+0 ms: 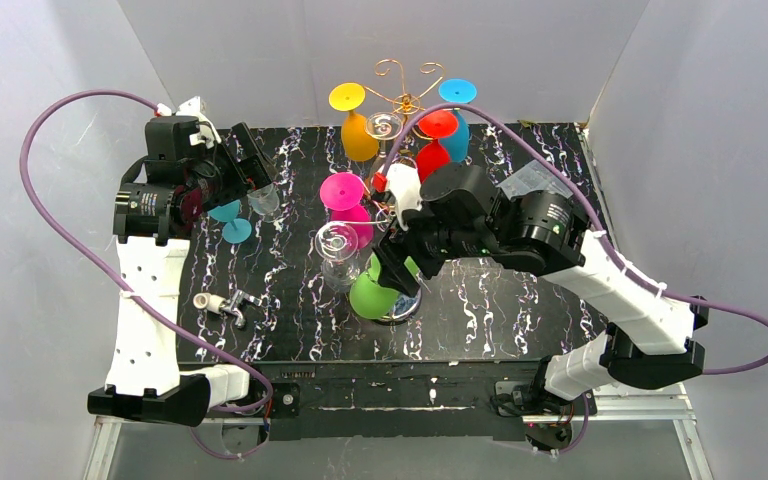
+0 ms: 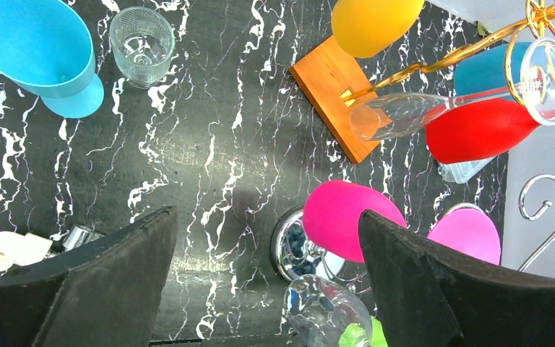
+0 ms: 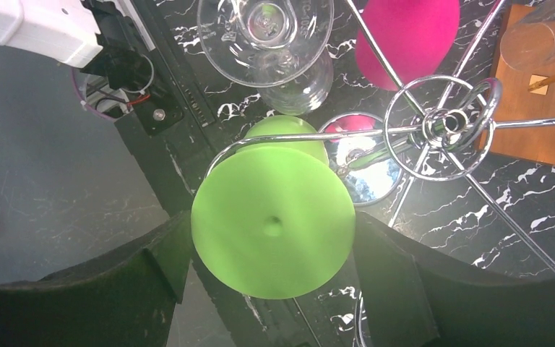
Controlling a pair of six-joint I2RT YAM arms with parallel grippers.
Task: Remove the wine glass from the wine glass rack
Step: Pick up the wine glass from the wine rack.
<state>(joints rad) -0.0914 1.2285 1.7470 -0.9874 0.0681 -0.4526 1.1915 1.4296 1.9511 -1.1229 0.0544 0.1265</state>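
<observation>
The green wine glass (image 3: 272,220) hangs bowl-down on the chrome wine glass rack (image 3: 441,126), at six o'clock from its hub. The right claw (image 3: 273,242) brackets the foot; whether it grips, I cannot tell. Squeeze gently, then slide outward along the arm. Left claw (image 2: 266,217) stands released.

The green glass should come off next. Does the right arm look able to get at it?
Probably yes. The right gripper flanks the foot of the green glass with nothing between; contact is unclear. Only a wire of the silver rack crosses close behind.
</observation>
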